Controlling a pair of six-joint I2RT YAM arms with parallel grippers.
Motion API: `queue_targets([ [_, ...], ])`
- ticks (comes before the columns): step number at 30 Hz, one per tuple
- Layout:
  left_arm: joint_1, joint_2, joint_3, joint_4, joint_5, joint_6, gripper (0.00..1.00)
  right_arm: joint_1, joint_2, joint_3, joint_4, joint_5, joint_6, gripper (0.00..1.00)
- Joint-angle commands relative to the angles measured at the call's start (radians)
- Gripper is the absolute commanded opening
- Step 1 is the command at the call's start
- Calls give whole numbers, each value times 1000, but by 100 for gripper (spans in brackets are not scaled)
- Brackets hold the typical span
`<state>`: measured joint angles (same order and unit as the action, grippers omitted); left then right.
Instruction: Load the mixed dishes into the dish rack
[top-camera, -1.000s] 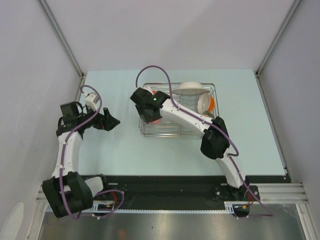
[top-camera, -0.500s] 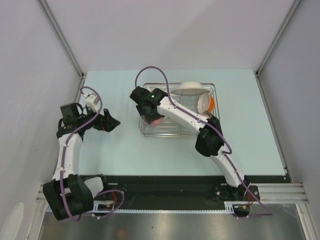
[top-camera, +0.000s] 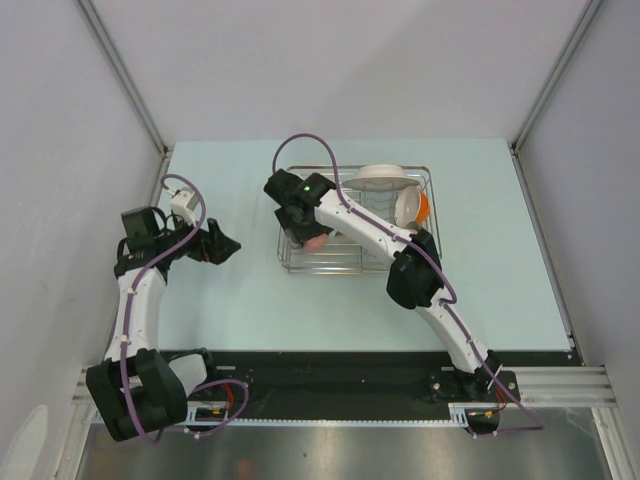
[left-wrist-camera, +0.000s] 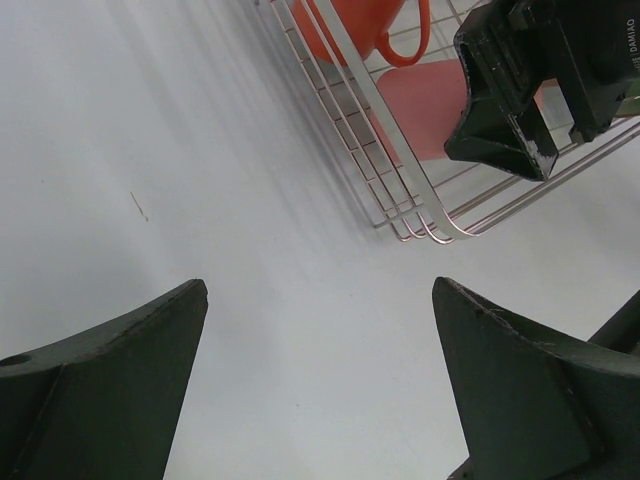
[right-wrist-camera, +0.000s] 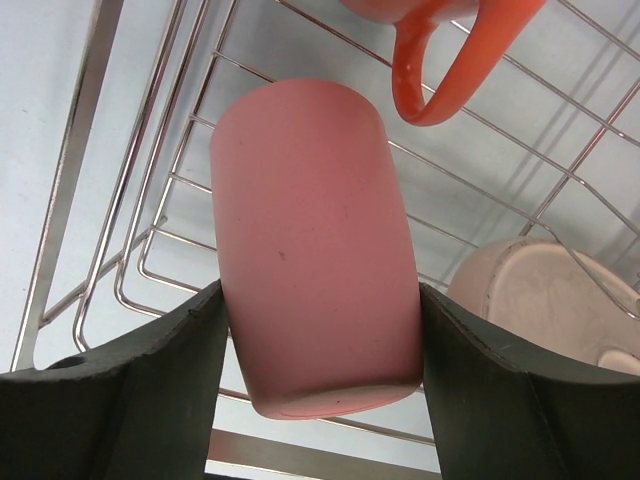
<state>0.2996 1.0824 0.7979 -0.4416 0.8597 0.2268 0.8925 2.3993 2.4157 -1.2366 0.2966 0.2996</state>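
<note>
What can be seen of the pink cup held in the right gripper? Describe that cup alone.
The pink cup is a smooth, matte salmon tumbler, slightly tapered, with no handle showing and one tiny dark speck. Its long side faces the wrist camera. The right gripper clamps its sides between dark fingers. It hangs tilted over the floor of the dish rack, near a corner; whether it touches the wires is unclear.
</note>
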Motion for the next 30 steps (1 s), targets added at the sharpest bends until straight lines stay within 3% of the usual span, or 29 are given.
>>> queue_targets([
  [1,1,-15,-6,34,25,0,100,-4,46,40,17,-30,-25,39],
  [3,3,-16,-8,37,27,-1,100,-4,58,43,17,-31,-27,69],
  [4,1,-16,-9,37,27,0,100,-4,63,48,20,-33,-27,99],
  [18,1,-13,-37,50,48,-6,100,6,21,91,52,12,-45,100],
  [30,-1,-42,-40,63,13,-29,100,48,-239,-67,25,38,-27,100],
])
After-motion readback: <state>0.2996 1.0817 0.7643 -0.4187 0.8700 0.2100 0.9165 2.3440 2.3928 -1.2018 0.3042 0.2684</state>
